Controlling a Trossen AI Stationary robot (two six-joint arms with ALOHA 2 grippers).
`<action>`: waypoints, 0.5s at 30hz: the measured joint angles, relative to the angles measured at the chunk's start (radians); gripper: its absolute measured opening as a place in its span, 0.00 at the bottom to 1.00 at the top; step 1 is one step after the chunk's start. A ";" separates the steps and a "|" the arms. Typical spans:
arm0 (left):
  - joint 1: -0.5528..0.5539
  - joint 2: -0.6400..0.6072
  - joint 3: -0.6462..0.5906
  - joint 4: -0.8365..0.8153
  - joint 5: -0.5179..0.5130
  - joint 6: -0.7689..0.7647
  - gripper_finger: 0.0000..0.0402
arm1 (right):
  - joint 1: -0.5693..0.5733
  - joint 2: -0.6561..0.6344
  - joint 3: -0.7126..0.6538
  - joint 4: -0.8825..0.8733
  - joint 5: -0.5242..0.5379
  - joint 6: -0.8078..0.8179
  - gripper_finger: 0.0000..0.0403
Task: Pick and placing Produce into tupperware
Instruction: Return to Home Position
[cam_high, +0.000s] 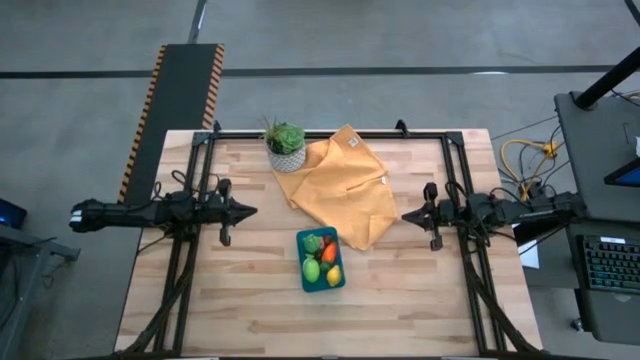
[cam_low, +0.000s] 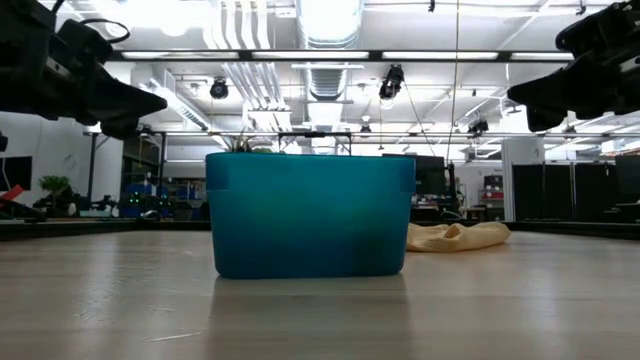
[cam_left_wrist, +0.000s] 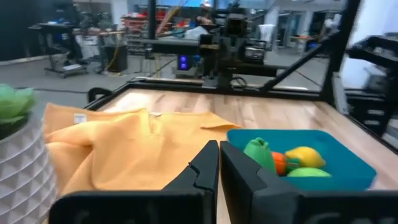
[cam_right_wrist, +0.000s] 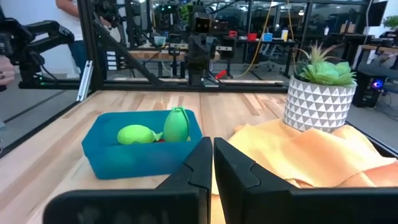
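The teal tupperware stands on the wooden table near its front middle and fills the centre of the low view. Toy produce lies inside it: lime green, yellow, orange-red and a green piece; the left wrist view shows the yellow one, the right wrist view the lime one. My left gripper hovers shut above the table's left part, my right gripper shut above its right part. Both are raised and point at each other.
A mustard-yellow cloth lies crumpled behind the tupperware, reaching toward the far edge. A leafy plant in a white pot stands at the cloth's far left corner. Bare wood lies to the left, right and front of the tupperware.
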 joint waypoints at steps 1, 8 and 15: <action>0.000 -0.004 0.000 0.000 0.016 0.005 0.00 | -0.002 -0.002 0.000 -0.001 0.000 0.000 0.02; 0.000 -0.035 0.000 -0.006 0.031 0.009 0.00 | -0.023 -0.002 0.000 -0.001 0.004 0.000 0.02; 0.000 -0.059 0.000 -0.036 0.035 0.008 0.00 | -0.023 -0.002 0.000 -0.001 0.003 0.000 0.02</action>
